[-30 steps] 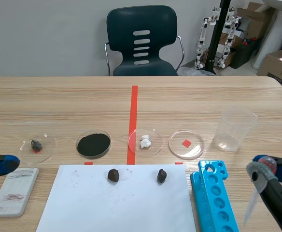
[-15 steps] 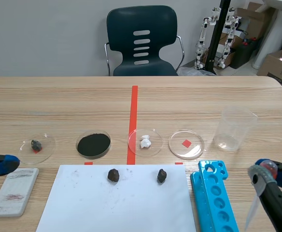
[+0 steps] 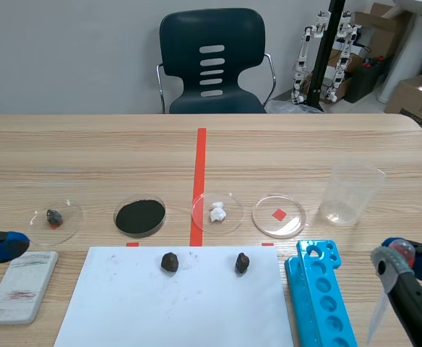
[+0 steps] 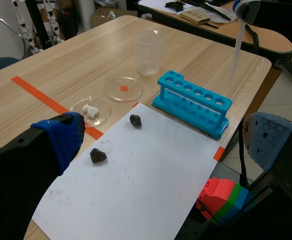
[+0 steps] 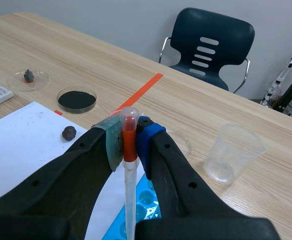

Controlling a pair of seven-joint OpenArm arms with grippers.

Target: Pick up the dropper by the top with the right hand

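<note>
The pick-up looks essentially done. The right gripper [image 5: 130,136] is closed on the dropper [image 5: 129,150], its grey-green and blue pads pinching the orange-red section just under the clear bulb, so the hold is at the top as the task asks. The bulb pokes out above the pads and the pale stem hangs down between the two fingers, close to upright. In the scene view the dropper [image 3: 379,311] dangles beside the blue test-tube rack [image 3: 319,296], on the side away from the white paper sheet [image 3: 175,303], with its tip pointing down. From the left wrist view the stem [image 4: 237,47] appears to hang in the air above the table's corner and beyond the rack, touching nothing, though how high the tip sits cannot be told exactly. What is left, if anything, seems to be only holding the dropper steady; no further lift looks necessary.

The left gripper [image 4: 163,142] stands wide, with nothing between its fingers, well above the surface at the near left of the table beside a white rectangular block [image 3: 19,285].

Compared with a second ago, the right gripper and the dropper have sunk slightly and drifted a little toward the robot's side; over the last half second they show no visible shift. The plastic beaker [image 3: 350,191], the petri dishes, the two dark rocks on the paper and the left gripper lie as they did
</note>
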